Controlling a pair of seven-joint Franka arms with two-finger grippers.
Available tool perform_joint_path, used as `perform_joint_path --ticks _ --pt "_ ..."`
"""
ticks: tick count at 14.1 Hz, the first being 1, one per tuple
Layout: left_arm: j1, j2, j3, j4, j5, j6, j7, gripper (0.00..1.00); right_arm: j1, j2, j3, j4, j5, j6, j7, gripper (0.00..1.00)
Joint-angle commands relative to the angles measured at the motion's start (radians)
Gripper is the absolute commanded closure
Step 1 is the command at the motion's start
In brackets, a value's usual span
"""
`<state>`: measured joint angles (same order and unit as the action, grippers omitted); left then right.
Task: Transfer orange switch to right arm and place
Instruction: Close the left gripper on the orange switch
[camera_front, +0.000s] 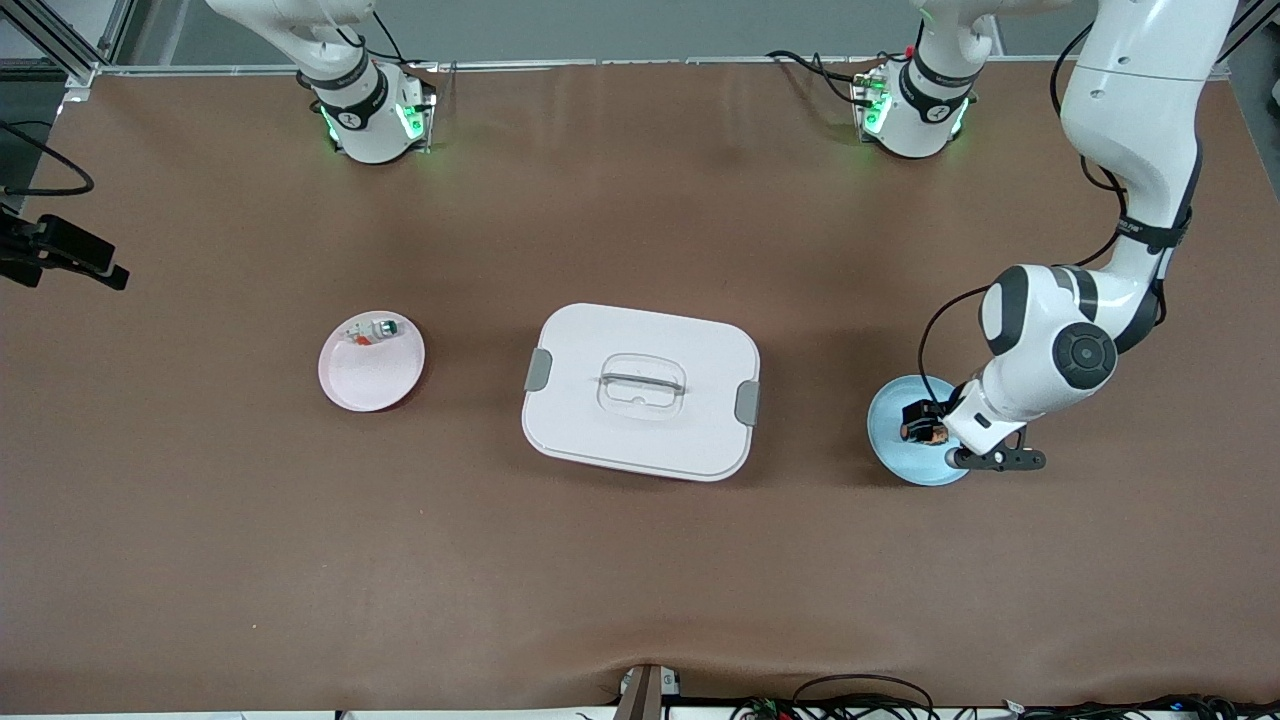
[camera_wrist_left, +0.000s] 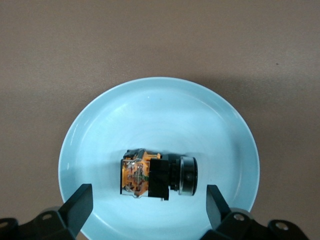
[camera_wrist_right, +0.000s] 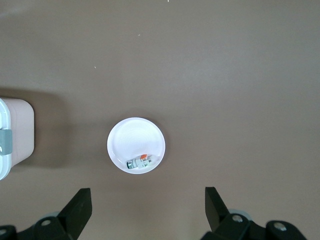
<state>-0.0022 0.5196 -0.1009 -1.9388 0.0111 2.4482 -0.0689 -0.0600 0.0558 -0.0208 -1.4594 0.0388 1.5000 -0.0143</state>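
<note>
The orange switch (camera_wrist_left: 157, 174) lies on its side on a light blue plate (camera_wrist_left: 160, 112) at the left arm's end of the table. It has an orange body, a black band and a round black end. My left gripper (camera_wrist_left: 148, 196) hangs low over that plate, open. One finger stands off each end of the switch and neither touches it. In the front view the left gripper (camera_front: 926, 426) covers part of the switch (camera_front: 937, 436) on the blue plate (camera_front: 898, 456). My right gripper (camera_wrist_right: 147, 196) waits open and empty, high over bare table; it and the right arm's base show in the front view.
A pink plate (camera_front: 368, 385) toward the right arm's end holds a white-and-clear part with a green cap (camera_front: 376, 329); the plate (camera_wrist_right: 135, 135) and part (camera_wrist_right: 139, 161) also show below the right gripper. A white lidded box (camera_front: 640, 392) sits mid-table. The black thing jutting in at the table's edge in the front view is my right gripper.
</note>
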Motion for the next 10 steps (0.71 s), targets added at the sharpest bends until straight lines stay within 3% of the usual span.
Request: perform_joint_path --ticks 1,10 --pt "-0.001 0.036 0.0 0.014 0.001 0.025 0.0 0.0 -0.014 -0.016 0.01 -0.012 0.01 0.003 0.008 0.0" --pt "-0.001 0.082 0.0 0.012 -0.002 0.086 0.0 0.0 -0.014 -0.016 0.01 -0.012 0.01 0.003 0.008 0.0"
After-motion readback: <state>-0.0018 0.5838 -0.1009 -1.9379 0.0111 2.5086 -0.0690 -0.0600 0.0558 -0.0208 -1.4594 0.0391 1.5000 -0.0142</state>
